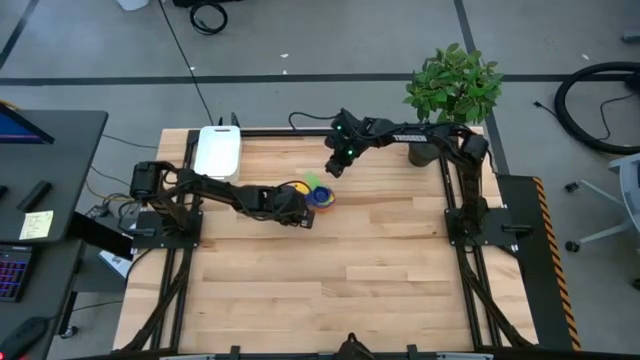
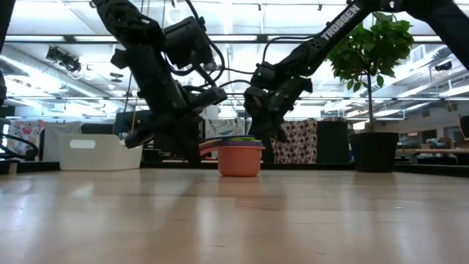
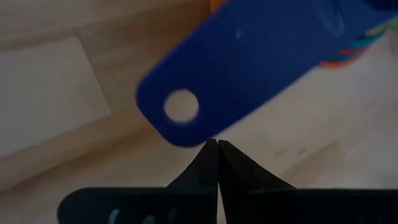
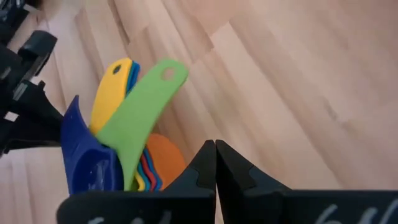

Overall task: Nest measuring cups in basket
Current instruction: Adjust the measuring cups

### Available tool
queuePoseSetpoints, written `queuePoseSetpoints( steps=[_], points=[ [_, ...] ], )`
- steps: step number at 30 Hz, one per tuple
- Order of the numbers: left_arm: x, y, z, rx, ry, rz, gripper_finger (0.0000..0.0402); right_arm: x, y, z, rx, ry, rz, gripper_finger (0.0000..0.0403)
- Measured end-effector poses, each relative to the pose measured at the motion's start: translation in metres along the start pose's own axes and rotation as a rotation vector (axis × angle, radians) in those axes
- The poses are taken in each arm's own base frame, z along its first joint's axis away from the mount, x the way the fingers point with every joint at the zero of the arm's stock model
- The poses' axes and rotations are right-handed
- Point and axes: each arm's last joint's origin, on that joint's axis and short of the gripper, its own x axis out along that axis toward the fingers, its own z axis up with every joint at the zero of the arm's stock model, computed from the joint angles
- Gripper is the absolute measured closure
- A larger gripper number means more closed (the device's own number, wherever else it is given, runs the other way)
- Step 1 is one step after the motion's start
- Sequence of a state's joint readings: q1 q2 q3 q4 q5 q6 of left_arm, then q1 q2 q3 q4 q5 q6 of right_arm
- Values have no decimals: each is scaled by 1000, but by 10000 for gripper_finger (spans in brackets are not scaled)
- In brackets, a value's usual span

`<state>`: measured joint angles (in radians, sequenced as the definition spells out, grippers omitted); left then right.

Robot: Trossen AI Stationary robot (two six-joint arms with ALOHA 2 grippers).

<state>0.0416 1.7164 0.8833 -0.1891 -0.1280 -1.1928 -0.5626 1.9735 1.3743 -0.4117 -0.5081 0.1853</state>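
The measuring cups (image 1: 320, 194) stand nested in one stack on the table, resting on the orange bottom cup (image 2: 239, 161). Green (image 4: 146, 106) and yellow (image 4: 111, 87) handles fan out from the stack. The dark blue cup's handle (image 3: 249, 68), with a round hole, sticks out toward my left gripper (image 3: 217, 144), which is shut just short of its free end. My right gripper (image 4: 216, 144) is shut and hovers above the stack on its far side (image 1: 334, 168). The white basket (image 1: 217, 152) sits at the far left, apart from the stack. My left gripper's shut fingertips (image 3: 211, 149) stand right at the free end of the dark blue handle (image 3: 186, 135), coming slanting down from the table's left. I cannot tell whether they touch it.
A potted plant (image 1: 455, 85) stands at the table's far right corner, its dark pot (image 2: 374, 152) behind my right arm. The near half of the wooden table (image 1: 330, 290) is bare board.
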Motion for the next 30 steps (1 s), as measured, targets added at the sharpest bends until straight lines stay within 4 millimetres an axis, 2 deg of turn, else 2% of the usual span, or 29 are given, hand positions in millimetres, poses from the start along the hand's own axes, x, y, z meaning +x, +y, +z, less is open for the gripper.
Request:
queuePoseSetpoints(
  steps=[7,16,30],
  points=[
    [1,4,11,4,-20,10,398,21,-3,-6,26,45,29,400],
    [3,10,25,30,-43,11,398,23,2,-4,2,30,99,400],
    [4,21,61,76,-122,-19,398,28,13,-2,-35,4,131,400]
  ],
)
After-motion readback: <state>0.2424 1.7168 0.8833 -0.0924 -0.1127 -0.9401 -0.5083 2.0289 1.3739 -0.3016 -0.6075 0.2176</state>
